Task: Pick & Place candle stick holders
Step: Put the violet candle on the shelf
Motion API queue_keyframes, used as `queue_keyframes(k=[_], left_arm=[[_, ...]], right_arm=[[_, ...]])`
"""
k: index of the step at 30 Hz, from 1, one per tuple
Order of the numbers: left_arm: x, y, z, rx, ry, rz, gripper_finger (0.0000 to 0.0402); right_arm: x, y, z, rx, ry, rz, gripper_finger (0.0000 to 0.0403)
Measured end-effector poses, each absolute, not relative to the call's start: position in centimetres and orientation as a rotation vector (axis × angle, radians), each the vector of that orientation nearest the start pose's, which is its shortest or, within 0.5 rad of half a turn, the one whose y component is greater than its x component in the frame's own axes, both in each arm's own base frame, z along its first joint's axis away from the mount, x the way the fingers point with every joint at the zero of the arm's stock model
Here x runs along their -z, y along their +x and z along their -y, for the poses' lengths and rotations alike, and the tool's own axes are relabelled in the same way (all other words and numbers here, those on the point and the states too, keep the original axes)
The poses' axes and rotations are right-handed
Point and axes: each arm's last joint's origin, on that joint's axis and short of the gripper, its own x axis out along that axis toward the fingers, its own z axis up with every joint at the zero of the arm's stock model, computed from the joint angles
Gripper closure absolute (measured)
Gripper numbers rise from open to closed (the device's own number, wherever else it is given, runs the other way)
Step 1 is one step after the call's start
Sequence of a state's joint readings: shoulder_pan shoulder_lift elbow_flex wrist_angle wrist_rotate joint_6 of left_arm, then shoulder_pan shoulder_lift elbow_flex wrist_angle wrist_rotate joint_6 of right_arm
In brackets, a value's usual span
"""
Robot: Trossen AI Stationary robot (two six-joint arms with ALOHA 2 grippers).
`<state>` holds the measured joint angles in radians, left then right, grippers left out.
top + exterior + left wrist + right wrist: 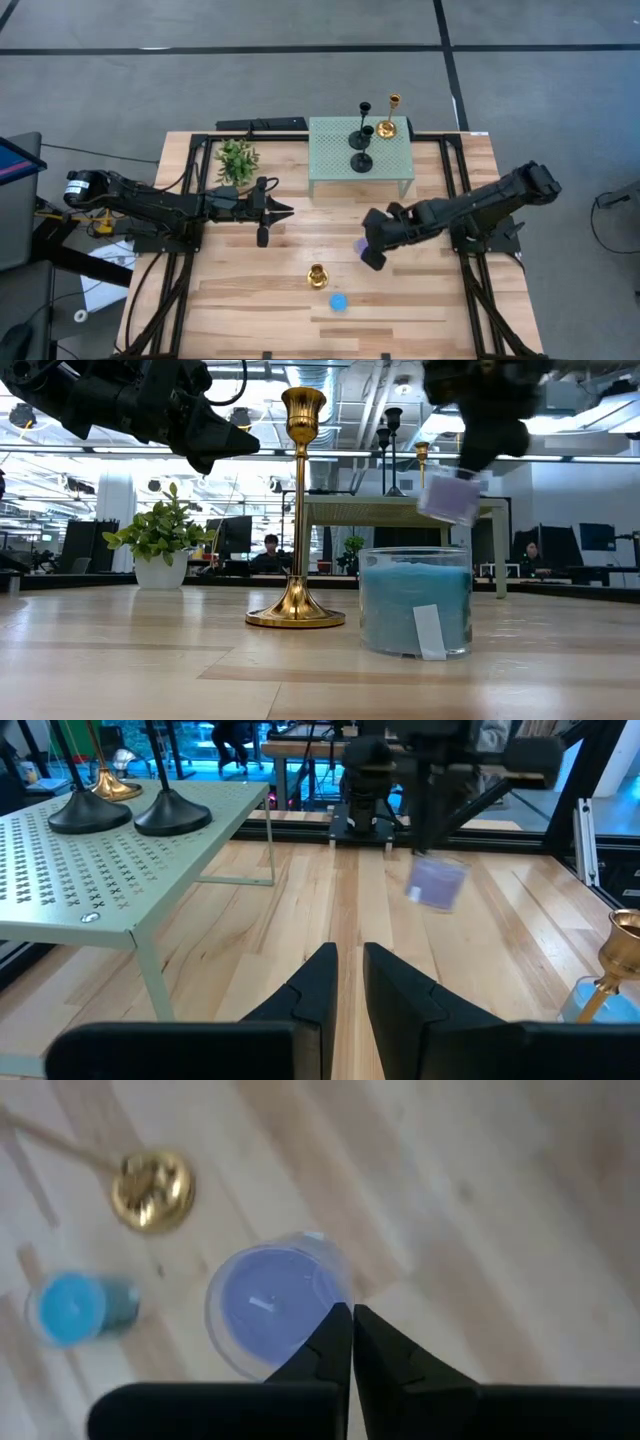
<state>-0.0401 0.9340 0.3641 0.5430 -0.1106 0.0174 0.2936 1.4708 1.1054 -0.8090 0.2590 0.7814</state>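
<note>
The right gripper (352,1320) hangs above the wooden table (420,300) with its fingers pinched together on the rim of a purple candle jar (270,1310), which dangles tilted beneath it, clear of the tabletop. Just beyond the jar, toward the table's front edge, a gold candlestick holder (318,275) stands upright on the wood, and a blue candle jar (339,301) sits just beside it, nearer the front. Across from this gripper, the left gripper (285,209) hovers over the table with its fingers nearly together and nothing between them. Behind both grippers, at the table's back edge, a pale green perforated stand (335,160) carries two black candlestick holders (361,160) and a second gold one (387,127). A small potted plant (237,160) sits beside the stand, near the left arm.
</note>
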Motion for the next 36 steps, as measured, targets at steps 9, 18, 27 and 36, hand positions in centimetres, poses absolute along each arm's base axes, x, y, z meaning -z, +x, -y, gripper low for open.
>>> queue_keyframes(k=[9, 18, 27, 36], left_arm=[[-23.2, 19.8, 0.7, -0.006, 0.005, -0.025, 0.0349], [-23.6, 19.8, 0.9, 0.093, -0.008, 0.015, 0.0344], [-23.8, 19.8, 0.9, 0.084, 0.304, 0.051, 0.0295], [-24.3, 19.8, 0.2, -0.122, -0.072, 0.100, 0.0293]], right_arm=[[-26.9, 29.1, -4.7, 0.375, 0.285, -0.928, 0.0403], [-28.1, 30.9, -3.4, 0.316, 0.171, -0.747, 0.0403], [-27.5, 31.1, -1.3, 0.265, 0.206, -0.825, 0.0403], [-27.4, 32.2, -0.4, 0.303, 0.090, -0.757, 0.0403]])
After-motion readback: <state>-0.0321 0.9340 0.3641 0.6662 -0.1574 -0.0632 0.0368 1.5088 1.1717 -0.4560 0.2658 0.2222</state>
